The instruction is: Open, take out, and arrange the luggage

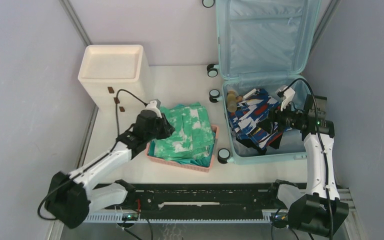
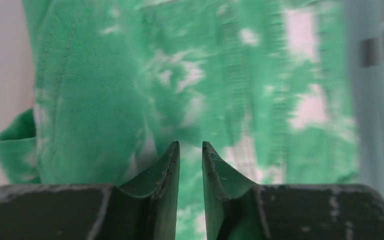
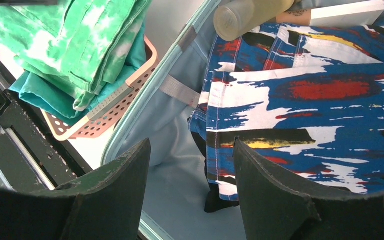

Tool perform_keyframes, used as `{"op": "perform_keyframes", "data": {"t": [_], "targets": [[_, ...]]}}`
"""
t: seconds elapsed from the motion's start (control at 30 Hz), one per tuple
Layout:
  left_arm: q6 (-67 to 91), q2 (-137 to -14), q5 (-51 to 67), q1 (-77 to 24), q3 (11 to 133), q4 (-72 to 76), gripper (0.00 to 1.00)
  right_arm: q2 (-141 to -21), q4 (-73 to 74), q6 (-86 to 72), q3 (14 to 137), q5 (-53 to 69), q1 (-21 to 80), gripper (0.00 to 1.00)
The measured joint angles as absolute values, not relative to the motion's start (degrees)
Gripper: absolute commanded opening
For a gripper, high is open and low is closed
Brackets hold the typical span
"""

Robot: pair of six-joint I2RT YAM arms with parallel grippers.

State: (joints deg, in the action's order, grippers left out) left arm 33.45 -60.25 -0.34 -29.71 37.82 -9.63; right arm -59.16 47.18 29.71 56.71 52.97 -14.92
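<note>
The luggage (image 1: 267, 37), a pale aqua hard-shell suitcase, lies open at the back right with its lid raised, and its light blue lining (image 3: 180, 190) shows in the right wrist view. A blue, white and red patterned garment (image 1: 255, 120) (image 3: 320, 90) lies inside it. My right gripper (image 1: 272, 117) (image 3: 191, 145) hovers open over that garment's near edge, with nothing between its fingers. A green tie-dye garment (image 1: 190, 132) (image 2: 130, 75) is stacked in the pink basket (image 1: 180, 162). My left gripper (image 1: 167, 125) (image 2: 190, 145) hangs just above that garment, its jaws a narrow gap apart and gripping nothing.
A cream-white cabinet (image 1: 111, 70) stands at the back left. A frosted bottle (image 1: 231, 100) (image 3: 245, 17) and a white box (image 3: 345, 12) lie in the suitcase's far end. Teal cloth sits under the green one in the basket (image 3: 105, 107). A black rail (image 1: 200, 197) runs along the near edge.
</note>
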Motion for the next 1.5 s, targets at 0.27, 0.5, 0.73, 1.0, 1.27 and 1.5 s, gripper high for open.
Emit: {"op": "perform_keyframes", "data": {"t": [0.27,0.5,0.73,1.0,1.27,1.5], "targets": [[36.67,-72.66,-4.36,-30.35,35.97,-3.95,0.35,-59.96,46.81,29.8,56.71,51.42,-13.76,0.69],[34.46,-58.43,-7.33,-31.16,32.88,-5.34,0.65,-59.77,46.39,31.16,56.71,50.19,-12.62,0.7],[30.74,-34.41,-9.91,-31.16,32.47,-4.4,1.0,-55.44,45.28,33.45,56.66,50.7,-12.29,1.0],[30.92,-17.76,-7.97,-31.11,26.11,-0.75,1.0,-53.04,45.6,40.12,56.66,55.53,-10.04,0.95],[34.59,-17.85,-3.18,-31.11,23.88,0.56,1.0,-59.24,42.89,40.84,50.65,40.18,3.64,0.88],[37.45,-19.88,-1.43,-31.11,20.73,5.45,0.99,-67.4,37.76,38.17,47.51,22.11,10.22,0.96]]}}
